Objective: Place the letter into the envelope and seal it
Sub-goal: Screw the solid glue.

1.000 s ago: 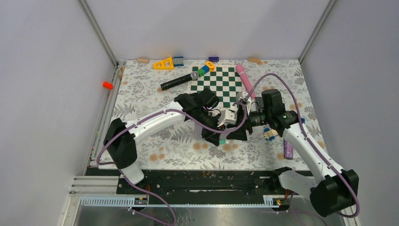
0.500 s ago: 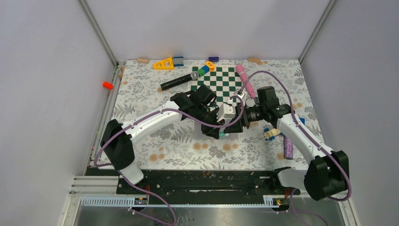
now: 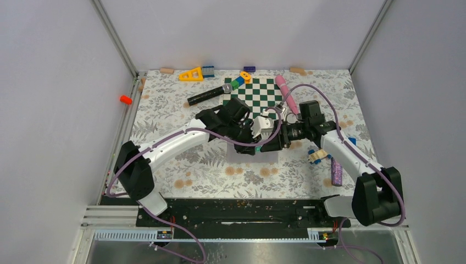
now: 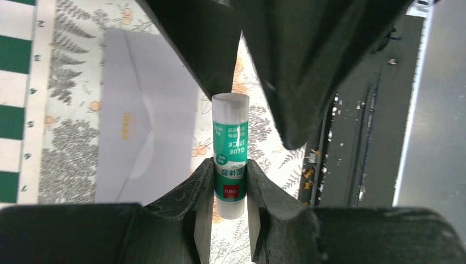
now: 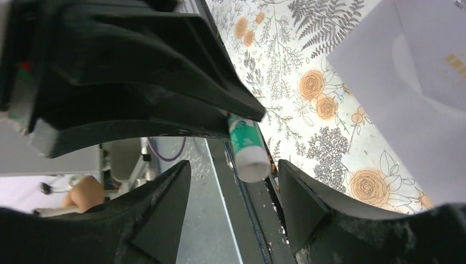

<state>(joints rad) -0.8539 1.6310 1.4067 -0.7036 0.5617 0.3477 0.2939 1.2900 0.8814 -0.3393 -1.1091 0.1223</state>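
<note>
One glue stick [image 4: 230,154] in left jaws, pointing into right jaws.

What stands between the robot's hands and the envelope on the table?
A glue stick: the left hand grips it, and the right hand, open, flanks its cap. The envelope lies flat on the tablecloth below, with nothing visible resting on it.

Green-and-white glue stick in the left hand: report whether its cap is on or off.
On. The green-and-white glue stick wears its white cap beyond the left hand; no glue shows.
</note>
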